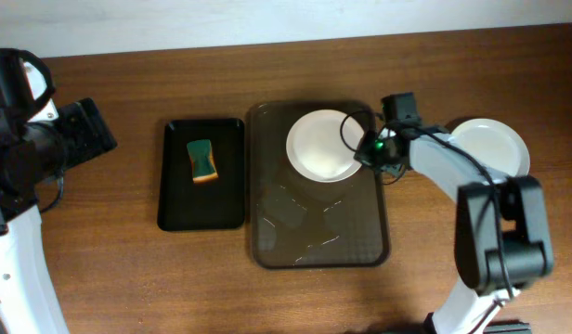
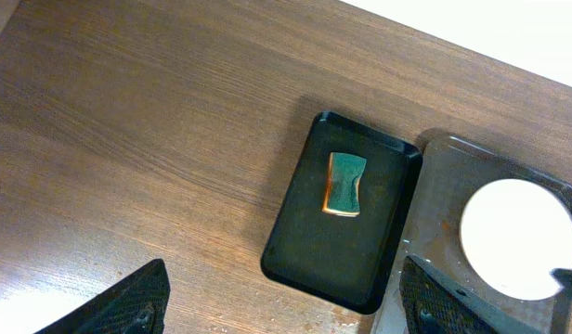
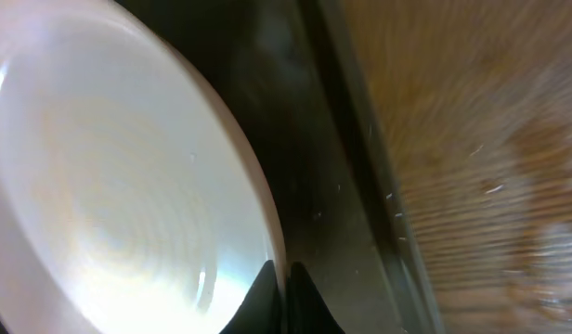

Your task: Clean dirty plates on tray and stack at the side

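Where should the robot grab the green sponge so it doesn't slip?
Probably at its pinched-in middle, coming straight down from above. The sponge lies flat in the small black tray with bare tray floor along both long sides, so the fingers could drop in on either side and squeeze across the narrow waist.

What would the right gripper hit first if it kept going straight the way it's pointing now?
The right gripper would likely meet the tray floor first; its tips already hold the rim of the white plate.
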`<action>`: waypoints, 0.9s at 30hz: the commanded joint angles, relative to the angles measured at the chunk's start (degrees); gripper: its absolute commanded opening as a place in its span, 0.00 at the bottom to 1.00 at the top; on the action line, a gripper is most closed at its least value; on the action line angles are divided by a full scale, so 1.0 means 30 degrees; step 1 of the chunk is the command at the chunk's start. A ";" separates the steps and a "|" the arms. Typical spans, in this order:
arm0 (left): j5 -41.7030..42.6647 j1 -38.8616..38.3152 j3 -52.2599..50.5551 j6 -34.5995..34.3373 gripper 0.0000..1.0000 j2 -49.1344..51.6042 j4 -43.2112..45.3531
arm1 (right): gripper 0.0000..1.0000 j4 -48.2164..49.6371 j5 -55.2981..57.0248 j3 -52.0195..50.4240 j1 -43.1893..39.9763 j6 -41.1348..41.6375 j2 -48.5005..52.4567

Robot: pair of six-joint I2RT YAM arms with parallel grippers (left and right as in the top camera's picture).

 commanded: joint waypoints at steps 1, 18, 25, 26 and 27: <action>0.0277 0.0117 -0.0022 -0.0175 0.77 -0.0095 -0.0015 | 0.04 0.0189 0.0160 0.0831 -0.1188 -0.5974 -0.3621; 0.0270 0.0117 -0.0022 -0.0175 0.78 -0.0080 -0.0255 | 0.04 0.8000 1.5708 0.0933 1.4440 -1.8826 -0.3832; 0.0270 0.0117 -0.0022 -0.0175 0.78 -0.0080 -0.0270 | 0.04 0.8582 1.8797 0.1086 1.4761 -1.4433 -0.4371; 0.0270 0.0117 -0.0022 -0.0175 0.78 -0.0080 -0.0211 | 0.04 0.7439 1.8229 0.1151 1.3835 -1.2495 -0.4947; 0.0270 0.0109 -0.0022 -0.0175 0.78 -0.0080 -0.0168 | 0.04 0.6572 1.7449 0.1188 1.3100 -1.1307 -0.5362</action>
